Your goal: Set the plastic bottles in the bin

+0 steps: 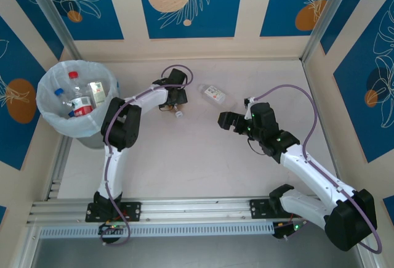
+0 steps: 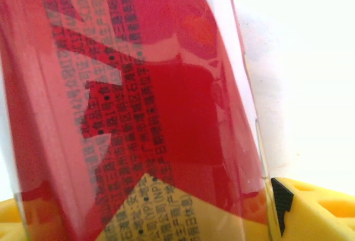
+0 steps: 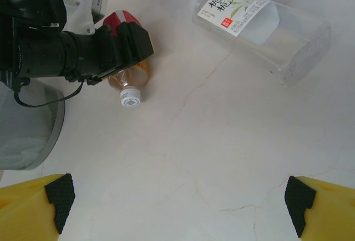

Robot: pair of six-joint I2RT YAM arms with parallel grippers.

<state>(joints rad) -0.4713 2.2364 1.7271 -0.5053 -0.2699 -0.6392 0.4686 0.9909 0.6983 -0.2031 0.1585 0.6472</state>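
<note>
Robot lab test cell: boxed in by blue leaf-print panels [image 1: 184,9] on aluminium posts [image 1: 52,18], left arm [image 1: 117,132] and right arm [image 1: 308,169] bolted to extrusion rail [image 1: 197,208], pale marble-look surface [image 1: 197,163].

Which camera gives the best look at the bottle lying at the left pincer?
Right wrist: the bottle shows its white cap, brownish neck and red label, with the left pincer around it. Left wrist gives the red label up close; top external, a small cap end under the pincer.
</note>
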